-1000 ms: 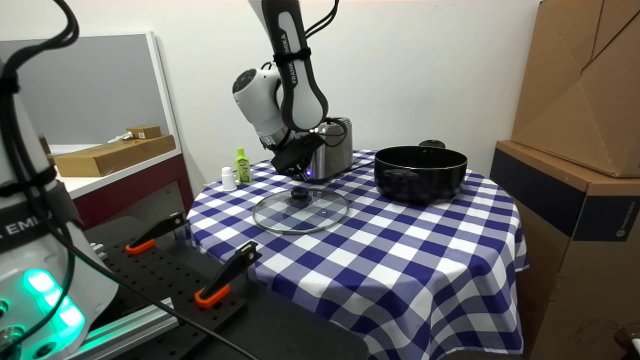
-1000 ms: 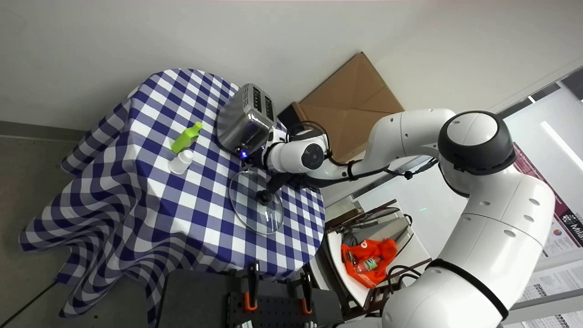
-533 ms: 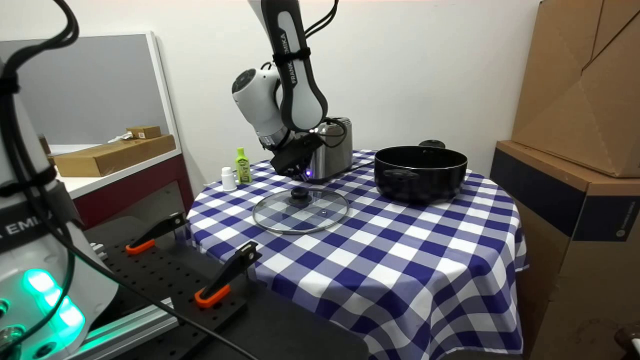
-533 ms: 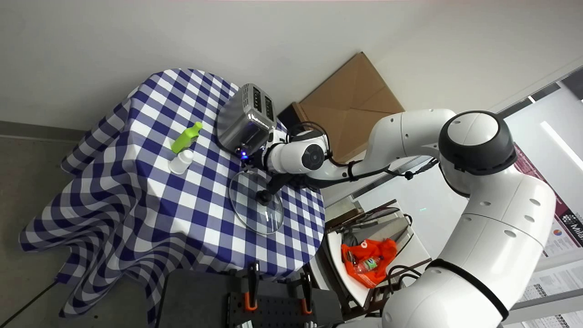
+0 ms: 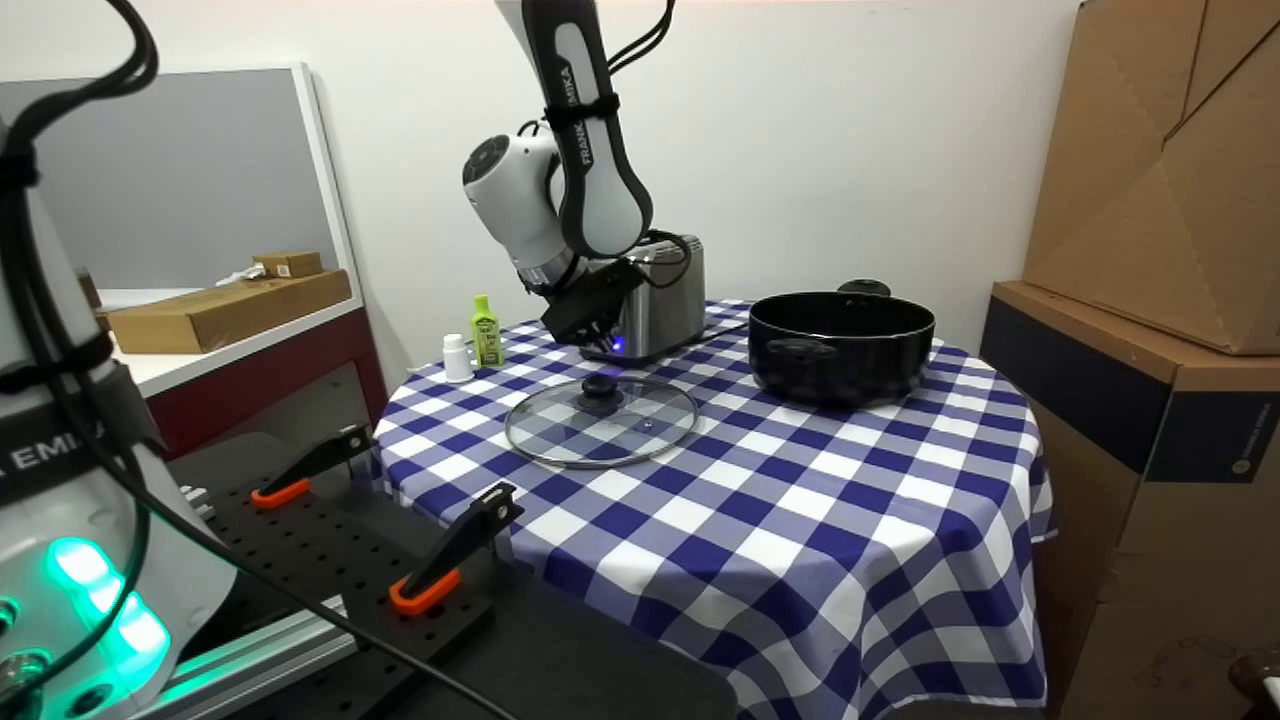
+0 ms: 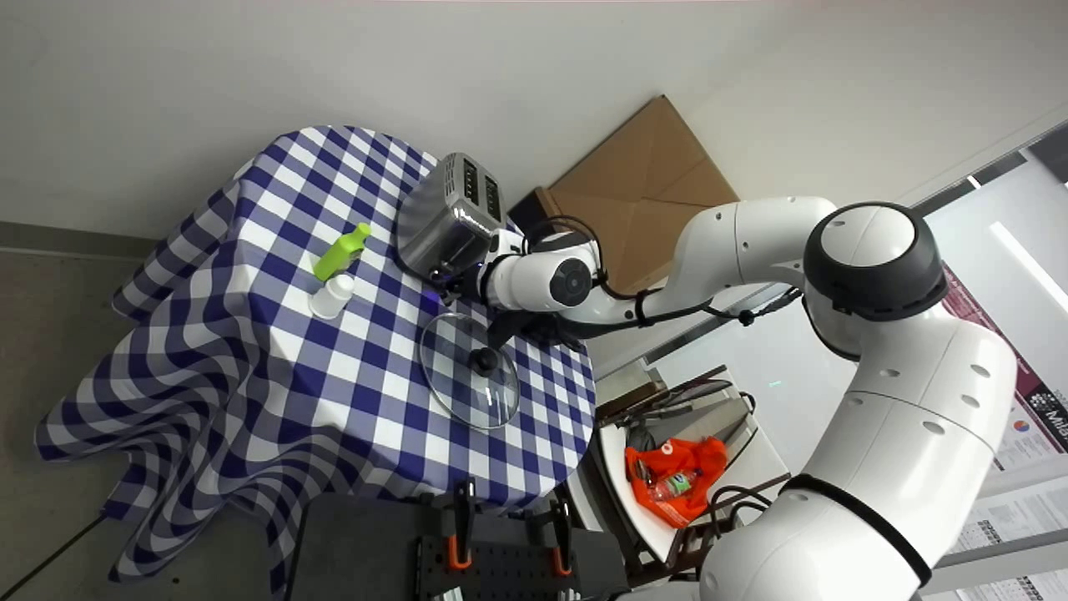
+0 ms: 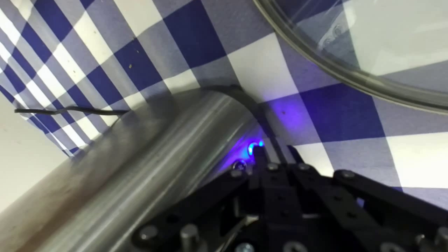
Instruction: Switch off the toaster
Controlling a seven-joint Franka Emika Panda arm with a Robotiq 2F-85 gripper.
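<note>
Tool (image 7: 276, 150) just beside blue-lit toaster (image 7: 157, 168), 1 lid (image 5: 600, 425) nearby

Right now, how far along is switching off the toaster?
The approach looks done: the claw is right beside the lit end of the toaster. In hand, I'd guess, is lining up a press near the blue light, though I can't tell whether the claw touches anything. Left, probably, is the switching off itself, since that light is glowing.

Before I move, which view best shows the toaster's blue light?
Wrist view: closest, showing the toaster's blue light as curved segments, apparently partly behind the gripper. Both exterior views show just a small blue-violet glow.
</note>
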